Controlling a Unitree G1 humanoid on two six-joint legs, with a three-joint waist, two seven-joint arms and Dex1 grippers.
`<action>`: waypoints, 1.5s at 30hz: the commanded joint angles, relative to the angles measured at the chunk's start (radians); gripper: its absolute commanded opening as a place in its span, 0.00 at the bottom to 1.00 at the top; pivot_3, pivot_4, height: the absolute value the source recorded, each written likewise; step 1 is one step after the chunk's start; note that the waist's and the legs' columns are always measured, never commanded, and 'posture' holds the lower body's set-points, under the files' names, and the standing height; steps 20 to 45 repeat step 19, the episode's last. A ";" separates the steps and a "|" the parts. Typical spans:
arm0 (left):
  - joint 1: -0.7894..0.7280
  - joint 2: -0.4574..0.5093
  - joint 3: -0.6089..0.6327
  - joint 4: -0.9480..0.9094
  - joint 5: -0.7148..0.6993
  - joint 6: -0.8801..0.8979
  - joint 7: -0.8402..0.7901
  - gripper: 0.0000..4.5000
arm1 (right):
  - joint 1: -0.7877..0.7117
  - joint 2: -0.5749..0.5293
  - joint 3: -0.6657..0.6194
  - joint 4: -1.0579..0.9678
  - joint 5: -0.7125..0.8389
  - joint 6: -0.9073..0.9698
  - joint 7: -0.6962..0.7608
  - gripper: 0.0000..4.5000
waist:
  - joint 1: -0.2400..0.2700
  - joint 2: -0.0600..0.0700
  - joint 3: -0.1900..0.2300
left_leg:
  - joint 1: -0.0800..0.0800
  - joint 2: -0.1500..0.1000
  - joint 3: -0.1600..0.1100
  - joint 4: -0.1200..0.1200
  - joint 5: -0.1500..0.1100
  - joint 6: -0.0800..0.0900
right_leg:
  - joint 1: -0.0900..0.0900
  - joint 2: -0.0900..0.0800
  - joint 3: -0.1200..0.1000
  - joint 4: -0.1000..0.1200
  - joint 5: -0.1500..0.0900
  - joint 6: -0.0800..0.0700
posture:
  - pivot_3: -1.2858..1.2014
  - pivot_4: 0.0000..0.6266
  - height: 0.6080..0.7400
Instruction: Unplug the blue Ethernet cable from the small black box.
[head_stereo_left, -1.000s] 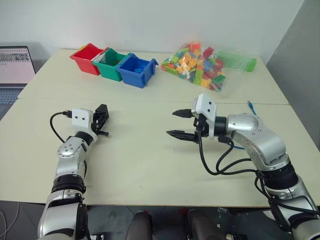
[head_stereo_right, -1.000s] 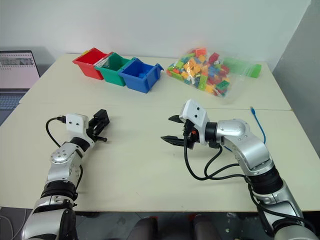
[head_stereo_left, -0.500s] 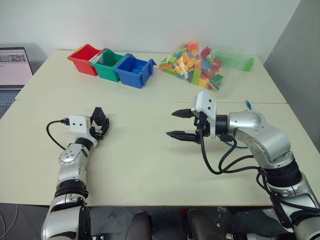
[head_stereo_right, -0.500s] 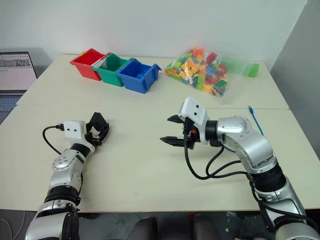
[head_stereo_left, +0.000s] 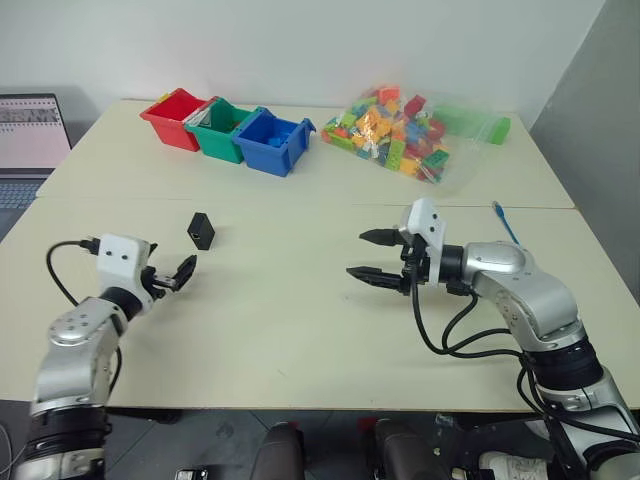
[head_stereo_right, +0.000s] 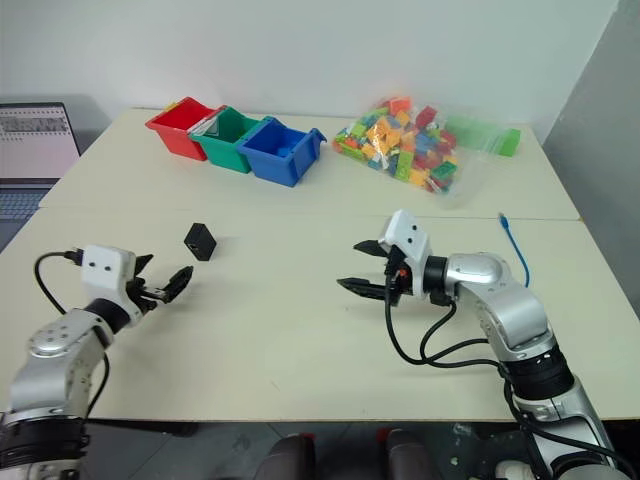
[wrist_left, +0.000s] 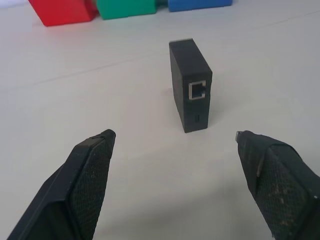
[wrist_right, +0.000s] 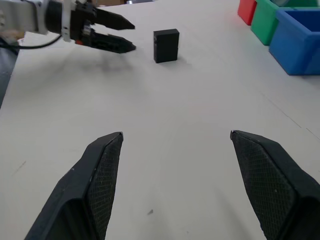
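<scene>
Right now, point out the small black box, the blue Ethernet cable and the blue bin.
small black box (wrist_left: 190, 91), left wrist view, port face
blue Ethernet cable (head_stereo_right: 516, 243), right eye view, cord
blue bin (head_stereo_left: 272, 148), left eye view, front wall

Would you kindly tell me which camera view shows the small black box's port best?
The left wrist view: the small black box stands close, its empty port facing the camera. The head views show it small on the table, port not discernible. The right wrist view shows a plain side.

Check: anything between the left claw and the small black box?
Nothing. In the left wrist view, bare table runs from the open left claw to the small black box, which stands free with its port empty.
</scene>
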 joint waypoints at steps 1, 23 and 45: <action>0.011 0.094 0.074 -0.136 -0.080 0.078 -0.103 0.91 | 0.019 -0.041 -0.072 0.000 0.011 -0.065 0.028 0.81 | 0.000 0.000 0.000 | 0.000 0.000 0.000 0.000 0.000 0.000 | 0.000 0.000 0.000 0.000 0.000 0.000 | 0.52 0.24 1.00; -0.016 0.317 0.108 -0.187 -0.186 0.223 -0.412 0.91 | -0.056 -0.314 -0.199 0.135 0.110 -0.049 0.287 0.81 | -0.001 0.001 0.001 | 0.001 0.000 0.003 -0.001 0.000 0.000 | -0.001 0.001 0.002 0.000 0.000 0.000 | 0.52 0.24 1.00; -0.016 0.317 0.108 -0.187 -0.186 0.223 -0.412 0.91 | -0.056 -0.314 -0.199 0.135 0.110 -0.049 0.287 0.81 | -0.001 0.001 0.001 | 0.001 0.000 0.003 -0.001 0.000 0.000 | -0.001 0.001 0.002 0.000 0.000 0.000 | 0.52 0.24 1.00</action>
